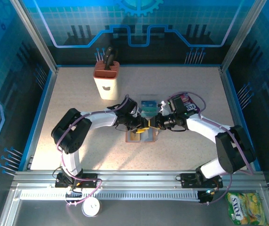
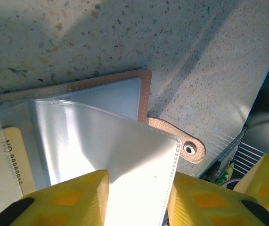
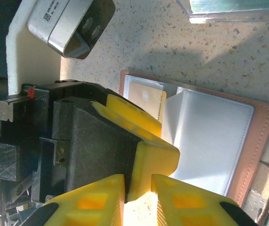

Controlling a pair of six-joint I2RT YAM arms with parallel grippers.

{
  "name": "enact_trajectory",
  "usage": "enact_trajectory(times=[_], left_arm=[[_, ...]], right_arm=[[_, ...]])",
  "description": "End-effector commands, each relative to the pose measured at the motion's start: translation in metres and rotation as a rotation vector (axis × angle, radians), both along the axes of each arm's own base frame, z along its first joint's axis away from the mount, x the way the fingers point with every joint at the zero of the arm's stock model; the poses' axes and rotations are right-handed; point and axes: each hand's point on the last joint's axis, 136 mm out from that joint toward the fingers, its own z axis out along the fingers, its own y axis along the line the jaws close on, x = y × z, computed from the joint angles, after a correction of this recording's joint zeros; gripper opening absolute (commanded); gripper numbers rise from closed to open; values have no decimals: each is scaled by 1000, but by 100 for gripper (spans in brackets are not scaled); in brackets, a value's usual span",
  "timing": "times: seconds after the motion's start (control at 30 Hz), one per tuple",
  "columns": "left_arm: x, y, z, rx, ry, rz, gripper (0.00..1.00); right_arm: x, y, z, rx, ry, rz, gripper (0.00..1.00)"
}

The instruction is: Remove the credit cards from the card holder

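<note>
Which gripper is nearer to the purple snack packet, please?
Right. The right gripper is at the card holder, on the purple snack packet side; the left gripper is opposite, farther away.

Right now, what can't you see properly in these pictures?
- Left wrist view: the number on the cream card is too blurry to read; whether the left tool pinches the clear sleeve is unclear.
- Right wrist view: the left tool covers part of the card holder; the fingers of the right tool are cut by the bottom edge.
- Top view: both tools cover the holder, hiding its pockets.
</note>
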Motion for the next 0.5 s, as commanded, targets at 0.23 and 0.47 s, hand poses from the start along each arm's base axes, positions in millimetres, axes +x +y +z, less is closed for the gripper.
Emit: enact_trajectory(times=[0.23, 0.47], left_arm=[[3, -6, 12, -24, -11, -30, 43], [11, -8, 24, -47, -34, -33, 46]], right_arm=[[0, -4, 7, -13, 3, -6, 24], [5, -4, 17, -17, -19, -9, 25]])
